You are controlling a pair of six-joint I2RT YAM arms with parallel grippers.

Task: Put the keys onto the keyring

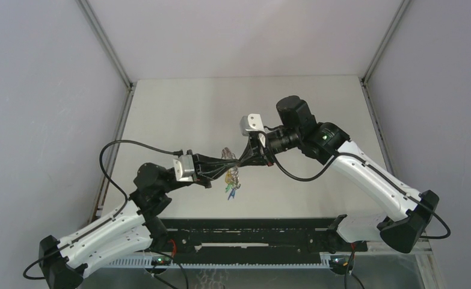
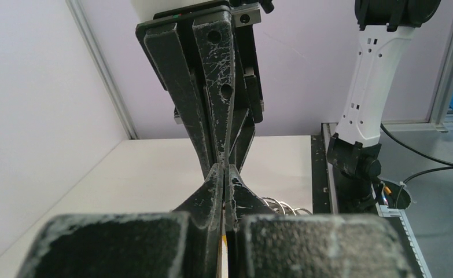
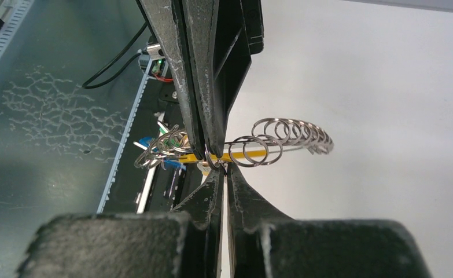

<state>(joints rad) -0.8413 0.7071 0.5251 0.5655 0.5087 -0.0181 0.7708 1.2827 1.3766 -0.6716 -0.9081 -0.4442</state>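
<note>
Above the desk [image 1: 178,108], the left gripper [image 2: 224,169] and right gripper [image 3: 224,171] meet tip to tip, both pinched tight on the keyring [image 3: 253,154]; keys [image 1: 232,190] dangle beneath.

keyring [image 3: 253,154] aloft, coloured keys [image 3: 160,147] dangling

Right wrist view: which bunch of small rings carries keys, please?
The bunch left of the fingers, with blue and green key heads; the right bunch is bare.
</note>
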